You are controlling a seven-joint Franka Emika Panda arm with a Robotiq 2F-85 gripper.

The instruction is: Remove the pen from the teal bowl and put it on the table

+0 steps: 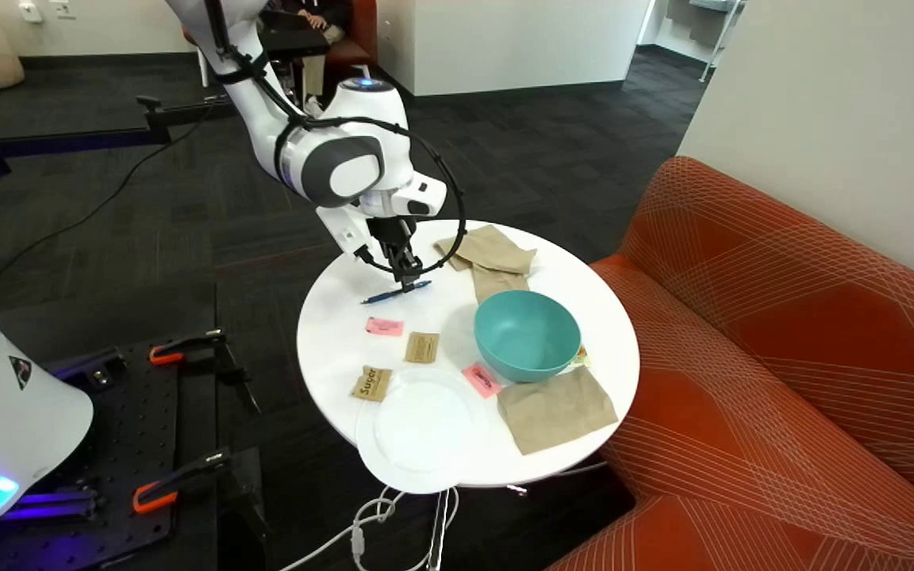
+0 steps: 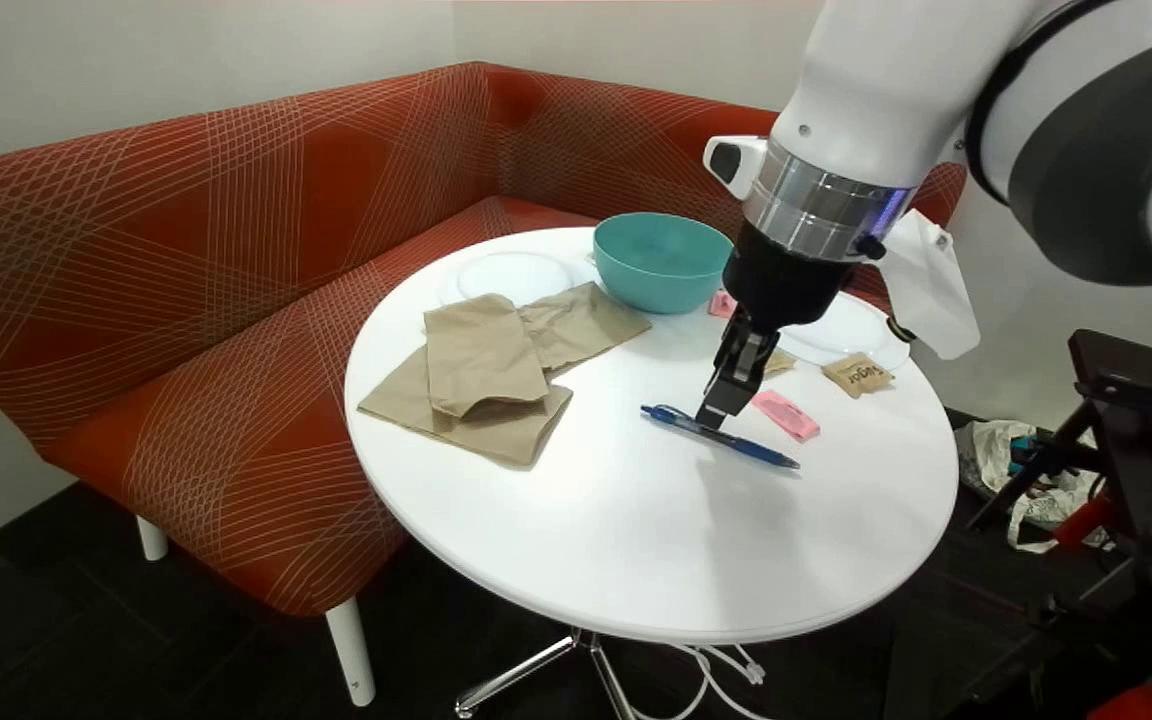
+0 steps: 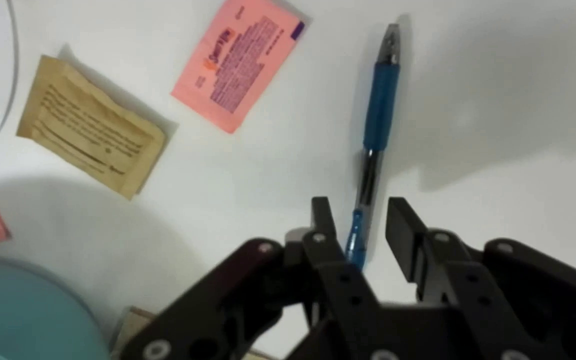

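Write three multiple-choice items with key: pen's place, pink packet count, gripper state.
1. Where is the pen?
A) in the teal bowl
B) on the table
C) on the sofa

2. How many pink packets show?
A) two
B) four
C) five

3. How does the gripper stand?
A) shut on the pen
B) shut on nothing
C) open

1 B: both exterior views show it there.
2 A: in an exterior view, one near the pen, another near a plate.
3 C: jaws apart in the wrist view, gaps flanking the pen.
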